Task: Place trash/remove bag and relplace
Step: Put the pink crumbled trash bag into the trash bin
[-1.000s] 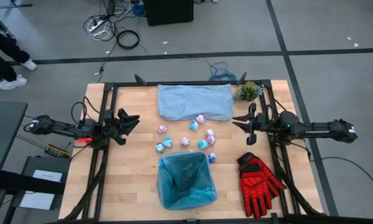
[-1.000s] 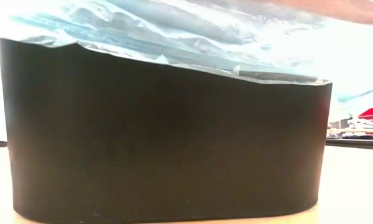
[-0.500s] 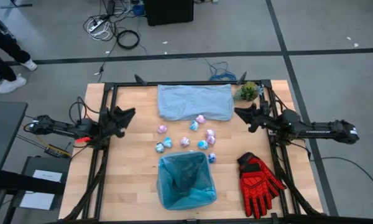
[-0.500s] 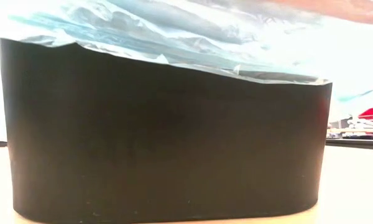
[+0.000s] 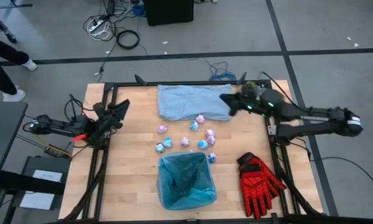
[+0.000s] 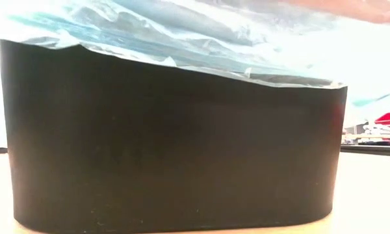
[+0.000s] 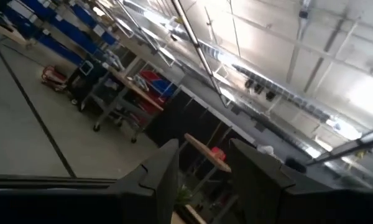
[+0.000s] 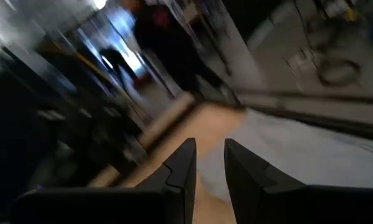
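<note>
L gripper (image 5: 121, 107) at table's left edge, fingers apart w/ a gap, empty. Wads (image 5: 185, 141) loose mid-table, just behind bin's cyan bag (image 5: 185, 181); light, soft, pinch one across its middle. R gripper (image 5: 226, 102) over pale bag's (image 5: 193, 101) right end, narrow gap, holding nothing.

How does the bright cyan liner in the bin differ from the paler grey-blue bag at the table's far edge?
The thin cyan-blue plastic bin liner stands open inside the dark bin, crinkled and translucent; the pale grey-blue plastic bag lies flat and spread on the wooden table, looking duller. The liner sits at the near edge, the bag at the far edge. Both are bluish plastic.
</note>
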